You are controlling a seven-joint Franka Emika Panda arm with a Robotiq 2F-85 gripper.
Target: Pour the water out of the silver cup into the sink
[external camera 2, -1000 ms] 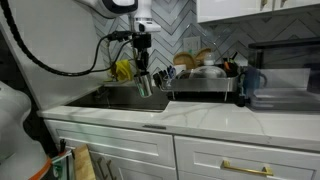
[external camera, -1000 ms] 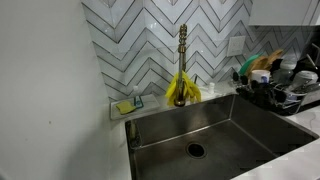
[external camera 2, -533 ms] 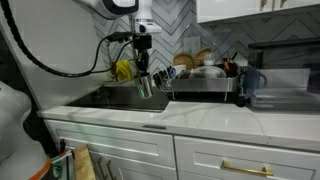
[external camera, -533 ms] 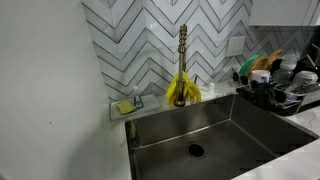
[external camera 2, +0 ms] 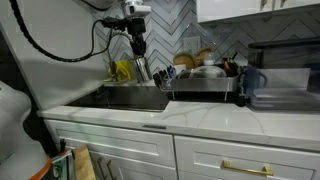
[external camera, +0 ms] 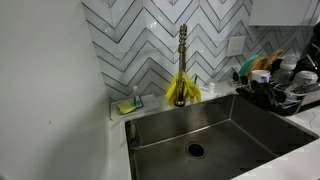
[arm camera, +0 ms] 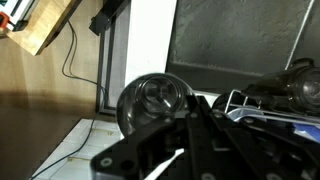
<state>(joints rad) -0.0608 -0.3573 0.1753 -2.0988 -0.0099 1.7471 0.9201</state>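
"Silver cup [external camera 2: 144, 71] first. Where is it?"

"In the air just under the gripper [external camera 2: 140, 58], whose fingers [arm camera: 195, 125] are clamped on it. It hangs over the counter's front strip, by the sink's corner and just beside the dish rack [external camera 2: 200, 85]."

"Its long axis?"

"Near upright, leaning a little, I'd judge. The wrist view shows its round face just beyond the fingers. The basin lies beside that strip, so the pour depends on tipping the mouth down, away from the rack."

"Any water visible?"

"Cannot tell."

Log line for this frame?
stage: cup held | gripper: shut on silver cup | cup: aloft by sink, near dish rack | water: not visible
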